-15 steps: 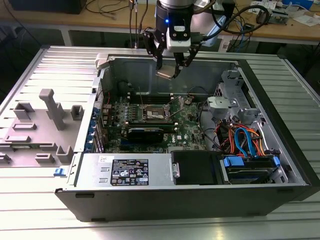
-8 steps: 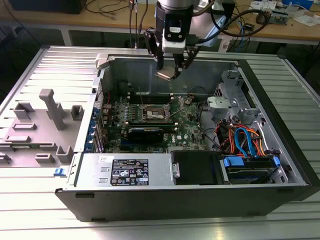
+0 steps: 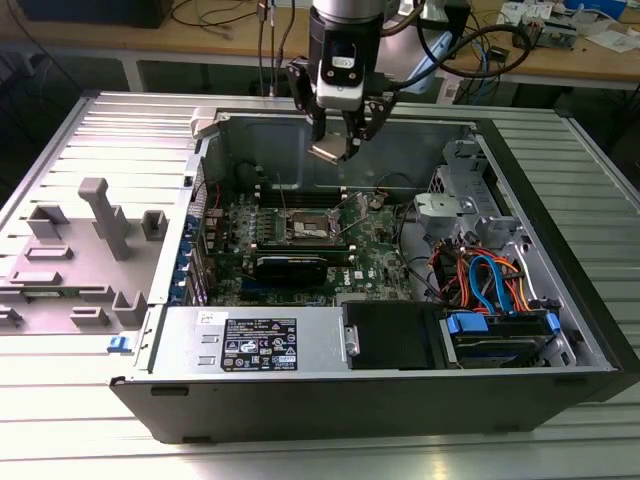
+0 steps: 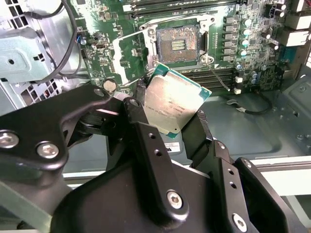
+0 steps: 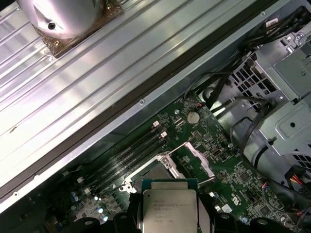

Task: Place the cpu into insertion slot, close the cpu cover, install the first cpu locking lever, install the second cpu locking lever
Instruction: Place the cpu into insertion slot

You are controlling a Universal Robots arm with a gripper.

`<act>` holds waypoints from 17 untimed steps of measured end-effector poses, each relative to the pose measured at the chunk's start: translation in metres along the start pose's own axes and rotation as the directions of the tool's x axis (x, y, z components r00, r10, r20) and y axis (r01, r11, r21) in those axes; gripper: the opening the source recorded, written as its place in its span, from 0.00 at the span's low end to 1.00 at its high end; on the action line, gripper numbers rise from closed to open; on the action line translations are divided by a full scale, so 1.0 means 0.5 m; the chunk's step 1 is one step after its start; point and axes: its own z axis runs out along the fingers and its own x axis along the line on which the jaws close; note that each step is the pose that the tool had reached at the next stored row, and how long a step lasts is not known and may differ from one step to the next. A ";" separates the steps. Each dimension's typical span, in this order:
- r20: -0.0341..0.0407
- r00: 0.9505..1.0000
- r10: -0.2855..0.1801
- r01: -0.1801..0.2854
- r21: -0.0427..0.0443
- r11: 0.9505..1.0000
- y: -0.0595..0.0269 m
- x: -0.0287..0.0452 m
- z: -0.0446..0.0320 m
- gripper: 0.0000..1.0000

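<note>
We list one gripper (image 3: 336, 148), clenched on the cpu (image 3: 330, 153) and holding it tilted in the air above the open computer case (image 3: 400, 405), with the insertion slot (image 3: 305, 228), dark centre showing, on the green board (image 3: 380, 265) toward six o'clock in the exterior view, well apart.

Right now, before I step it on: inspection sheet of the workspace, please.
Surface: ribbed metal table, with the open computer case lying on it.
Job's things: cpu held in the air, not seated; insertion slot bare; cpu cover appears swung open.
Clutter: grey plastic fixture on the table, at the exterior view's left.
Grippers: gripper shut on the cpu.
Cables: orange and blue leads inside the case, apart from the slot.
Surroundings: workbench behind the table.
</note>
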 end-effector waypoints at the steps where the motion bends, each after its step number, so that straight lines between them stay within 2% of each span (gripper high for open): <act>1: 0.000 1.000 0.000 0.000 0.000 1.000 -0.001 0.000 0.001 0.54; 2: -0.001 1.000 0.001 -0.001 0.001 1.000 -0.001 0.000 0.002 0.54; 6: -0.002 0.998 0.056 -0.056 0.003 0.998 -0.002 0.000 0.009 0.54; 8: -0.004 0.997 0.079 -0.079 0.006 0.997 -0.002 0.000 0.013 0.54; 11: -0.009 0.995 0.095 -0.094 0.011 0.995 -0.003 0.000 0.019 0.54; 13: -0.009 0.994 0.106 -0.106 0.011 0.994 -0.004 0.000 0.029 0.54; 15: -0.007 0.991 0.132 -0.132 0.010 0.991 -0.005 0.000 0.036 0.54; 17: -0.004 0.986 0.169 -0.169 0.008 0.986 -0.005 0.000 0.044 0.54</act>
